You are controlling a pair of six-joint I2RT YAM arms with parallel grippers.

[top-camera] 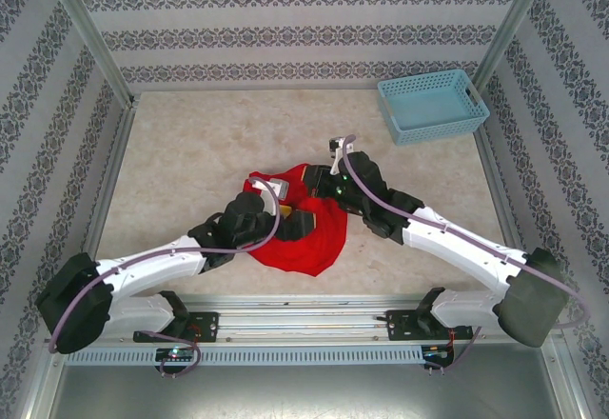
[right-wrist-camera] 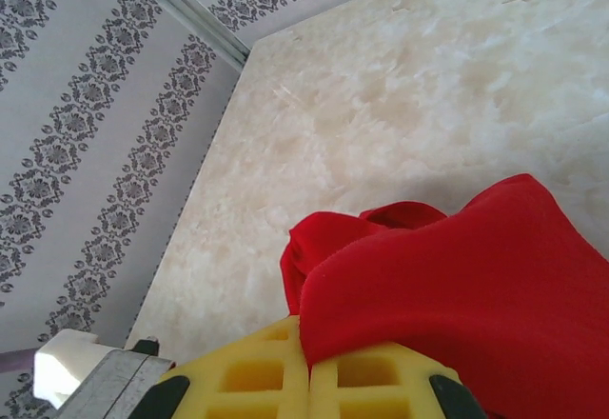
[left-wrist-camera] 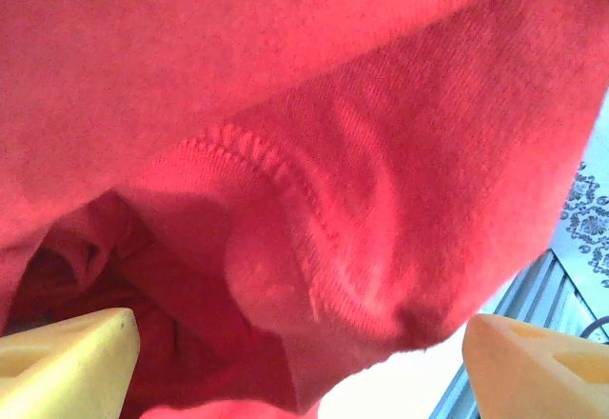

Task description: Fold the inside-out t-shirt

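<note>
Marble-look desk (top-camera: 190, 152) between papered walls, with the red inside-out t-shirt (top-camera: 309, 243) bunched at its near middle.
The right claw (right-wrist-camera: 309, 376) is clenched on a shirt edge. The left claw (left-wrist-camera: 300, 343) is spread wide, cloth hanging before it. A light blue basket (top-camera: 433, 105) sits far right.
</note>
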